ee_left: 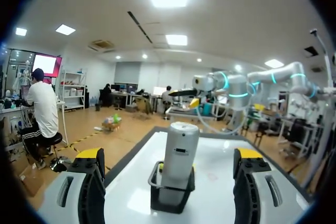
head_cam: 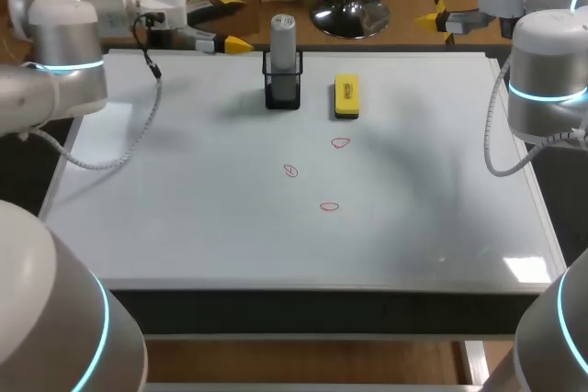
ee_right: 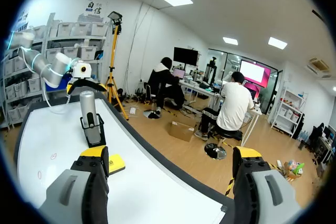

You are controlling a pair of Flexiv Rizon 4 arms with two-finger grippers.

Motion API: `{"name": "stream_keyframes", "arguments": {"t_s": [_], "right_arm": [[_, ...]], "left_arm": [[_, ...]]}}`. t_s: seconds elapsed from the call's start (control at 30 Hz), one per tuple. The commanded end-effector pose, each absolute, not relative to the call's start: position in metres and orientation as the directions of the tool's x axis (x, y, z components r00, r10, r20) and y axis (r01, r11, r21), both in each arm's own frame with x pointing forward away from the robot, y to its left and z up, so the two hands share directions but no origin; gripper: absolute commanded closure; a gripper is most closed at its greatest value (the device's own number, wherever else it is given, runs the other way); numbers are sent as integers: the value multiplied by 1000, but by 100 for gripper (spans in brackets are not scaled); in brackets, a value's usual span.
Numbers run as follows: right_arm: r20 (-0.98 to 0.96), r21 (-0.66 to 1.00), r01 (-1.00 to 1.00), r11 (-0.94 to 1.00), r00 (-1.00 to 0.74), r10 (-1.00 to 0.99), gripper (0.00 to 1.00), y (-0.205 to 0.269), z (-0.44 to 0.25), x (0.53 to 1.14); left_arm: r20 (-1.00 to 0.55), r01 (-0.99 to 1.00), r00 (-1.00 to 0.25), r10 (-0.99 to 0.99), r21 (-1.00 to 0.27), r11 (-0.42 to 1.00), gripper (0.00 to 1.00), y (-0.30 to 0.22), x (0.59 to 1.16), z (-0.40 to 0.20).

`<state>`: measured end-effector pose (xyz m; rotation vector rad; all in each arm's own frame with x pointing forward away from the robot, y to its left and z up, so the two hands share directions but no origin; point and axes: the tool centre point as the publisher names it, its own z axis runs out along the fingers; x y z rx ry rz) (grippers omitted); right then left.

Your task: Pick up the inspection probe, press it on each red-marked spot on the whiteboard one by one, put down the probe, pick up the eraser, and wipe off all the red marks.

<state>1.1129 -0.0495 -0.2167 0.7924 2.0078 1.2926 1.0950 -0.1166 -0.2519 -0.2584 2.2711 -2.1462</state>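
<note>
The probe (head_cam: 283,36) stands upright in its holder (head_cam: 283,91) at far middle, ahead of the left gripper (ee_left: 169,157), which is spread wide and empty. The right gripper (ee_right: 170,153), far right, is also wide apart and empty. The eraser (head_cam: 346,96) lies just right of the holder.

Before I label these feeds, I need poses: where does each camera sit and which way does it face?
Head view: fixed above and behind, looking down on the whiteboard; left arm and right arm enter from the sides.
Left wrist view: on the left wrist, facing the inspection probe in its holder; left gripper open.
Right wrist view: on the right wrist, facing along the whiteboard's far edge; right gripper open.
Shared: all show the inspection probe.
</note>
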Motion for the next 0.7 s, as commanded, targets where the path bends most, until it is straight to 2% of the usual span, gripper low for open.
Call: {"name": "stream_keyframes", "arguments": {"t_s": [0.03,0.7], "right_arm": [[-174,926,155,343,-632,755,0,-50,-217,1113],[-174,926,155,343,-632,755,0,-50,-217,1113]], "left_arm": [[112,-115,-992,-62,-992,43,0,-131,1106,-264],[97,-100,-994,-51,-994,46,0,-179,1097,-275]]}}
